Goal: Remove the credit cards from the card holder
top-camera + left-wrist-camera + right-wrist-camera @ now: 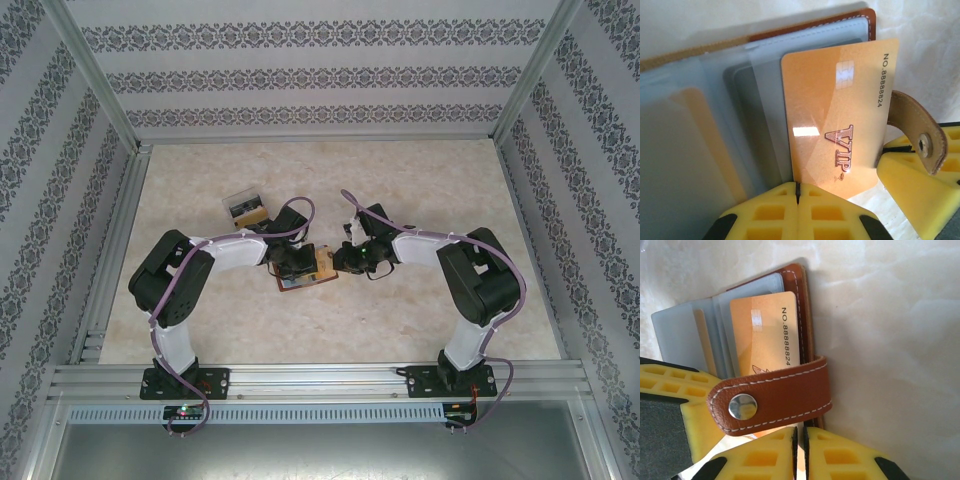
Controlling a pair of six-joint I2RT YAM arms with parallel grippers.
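The card holder (318, 277) lies open mid-table: brown cover (802, 295), clear sleeves (700, 115), snap strap (775, 395). A gold VIP credit card (840, 110) lies on its right side, number edge outward, also seen from the right wrist (765, 330). My left gripper (798, 189) is shut, its seam at the line where the sleeves meet the card's lower-left corner. My right gripper (800, 440) is closed to a thin slit in line with the card's numbered edge, just below the strap. Its yellow fingers (920, 190) meet the card's lower-right edge in the left wrist view.
A small clear plastic box (246, 207) stands behind the left arm. Patterned walls and metal posts enclose the marbled table (450, 190). Both wrists crowd the centre, fingertips a few centimetres apart.
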